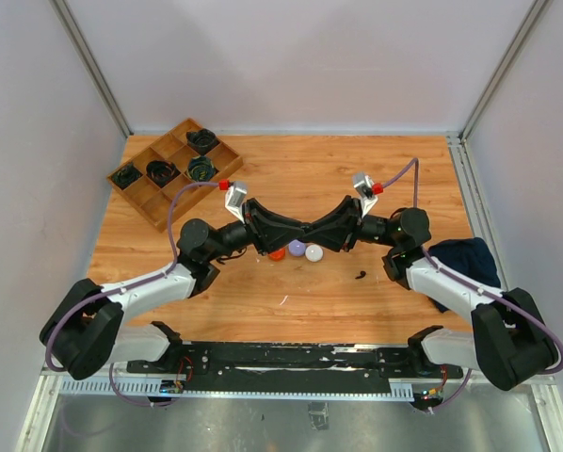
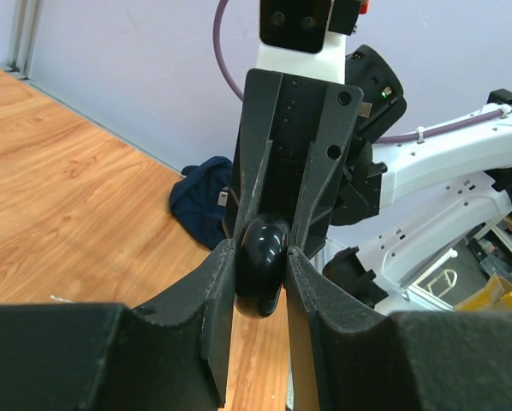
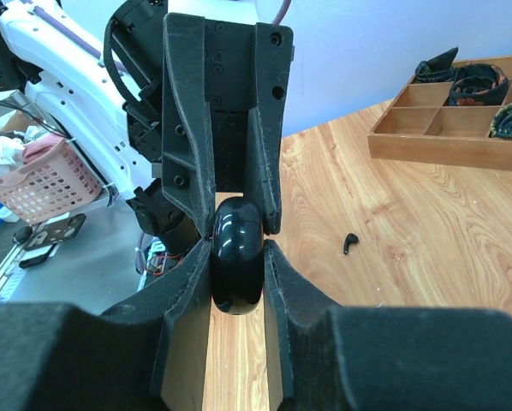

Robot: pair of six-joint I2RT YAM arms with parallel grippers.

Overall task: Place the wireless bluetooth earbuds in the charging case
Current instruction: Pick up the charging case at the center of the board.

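A glossy black charging case [image 2: 263,270] hangs above the table, pinched from both sides by both grippers. My left gripper [image 2: 260,253] is shut on it. My right gripper [image 3: 237,244] is also shut on it, and the case shows in that view too [image 3: 237,274]. In the top view the two grippers meet nose to nose at mid-table, left [image 1: 296,229] and right [image 1: 315,229]. One tiny black earbud [image 1: 361,275] lies on the wood to the right of them. A second earbud shows in the right wrist view.
Three small round cases, red-orange [image 1: 278,253], pale purple [image 1: 297,248] and white [image 1: 313,252], lie just below the grippers. A wooden compartment tray [image 1: 159,202] with dark rolled-up cloths stands back left. A dark blue cloth [image 1: 465,259] lies at the right edge.
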